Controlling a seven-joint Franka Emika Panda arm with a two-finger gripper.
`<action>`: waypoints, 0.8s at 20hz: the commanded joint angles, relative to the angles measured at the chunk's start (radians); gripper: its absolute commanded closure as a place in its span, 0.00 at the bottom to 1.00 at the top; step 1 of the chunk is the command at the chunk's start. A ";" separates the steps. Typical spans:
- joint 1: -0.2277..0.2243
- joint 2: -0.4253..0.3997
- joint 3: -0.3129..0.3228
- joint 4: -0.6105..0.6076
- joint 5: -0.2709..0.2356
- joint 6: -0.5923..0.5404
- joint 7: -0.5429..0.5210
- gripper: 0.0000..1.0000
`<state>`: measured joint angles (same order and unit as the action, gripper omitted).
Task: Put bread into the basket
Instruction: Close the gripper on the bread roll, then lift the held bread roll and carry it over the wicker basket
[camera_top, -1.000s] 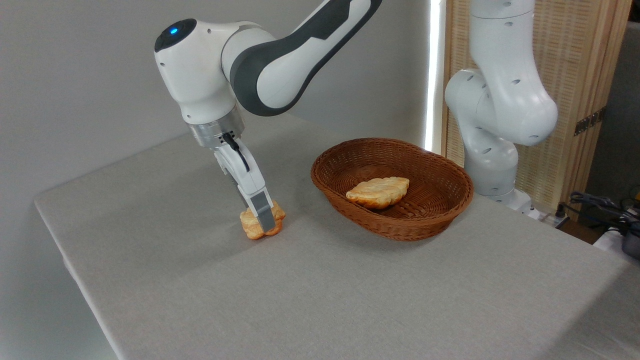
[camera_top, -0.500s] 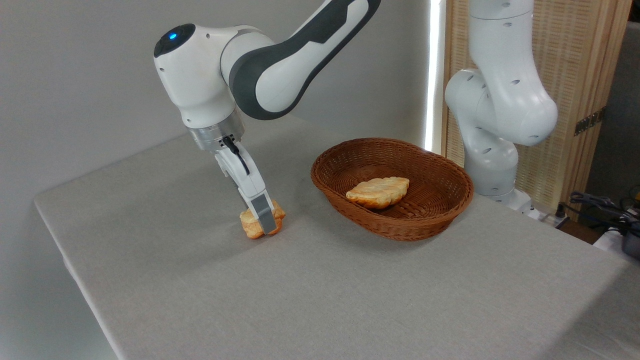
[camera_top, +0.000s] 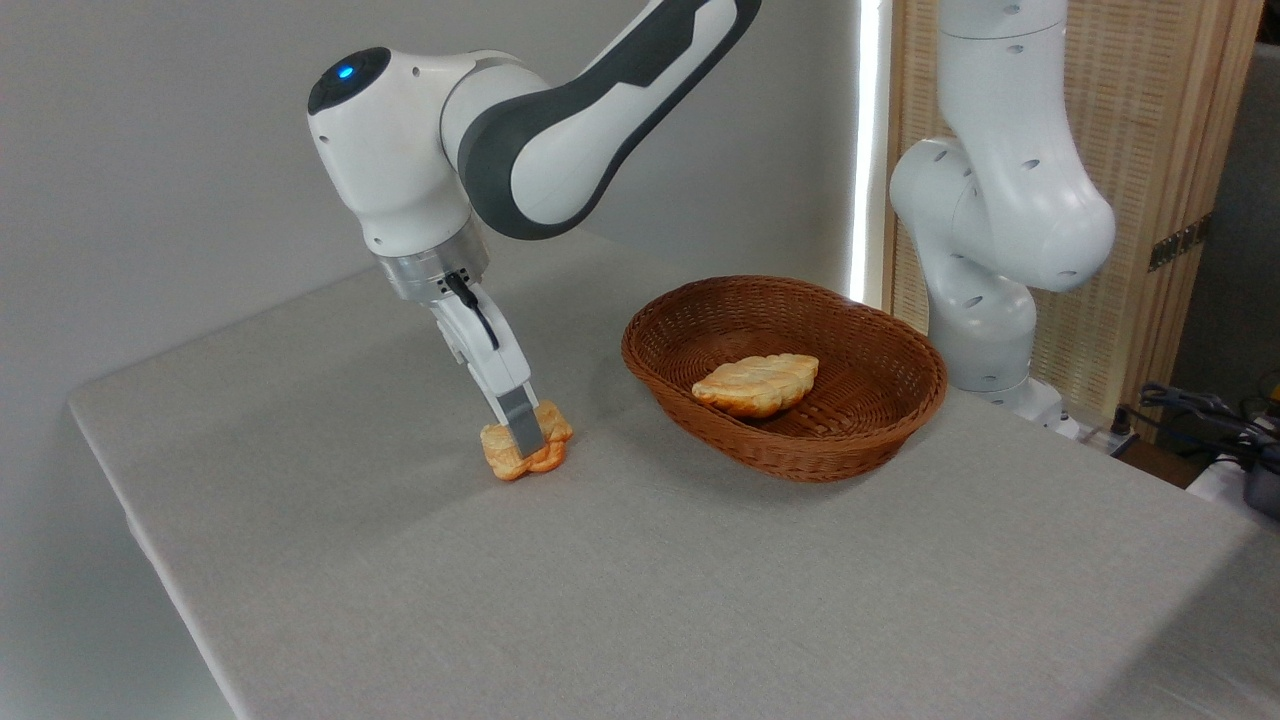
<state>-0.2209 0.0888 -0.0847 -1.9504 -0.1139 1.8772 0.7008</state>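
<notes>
Gripper (camera_top: 524, 440) closed on bread (camera_top: 525, 452), low over table (camera_top: 640, 580), left of basket (camera_top: 785, 445). Pastry (camera_top: 755, 383) inside basket.

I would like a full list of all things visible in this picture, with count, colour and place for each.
bread: one, golden-orange, on the table left of the basket, between the jaws
pastry: one, pale golden, ridged, lying inside the basket
basket: one, brown wicker, oval, on the table near its far right side
table: one, grey cloth surface, fills the lower picture
screen: one, light wood, behind at the right
cables: several, dark, far right edge
arm: one, white and grey, base at the right
gripper: one, white with grey fingers, around the bread
</notes>
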 joint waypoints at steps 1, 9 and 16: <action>-0.008 -0.009 0.010 0.011 -0.012 0.000 0.011 0.48; -0.006 -0.170 0.023 0.010 -0.012 -0.102 0.000 0.45; -0.005 -0.369 0.046 -0.060 -0.009 -0.260 -0.049 0.44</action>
<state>-0.2199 -0.1700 -0.0691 -1.9386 -0.1139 1.6682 0.6749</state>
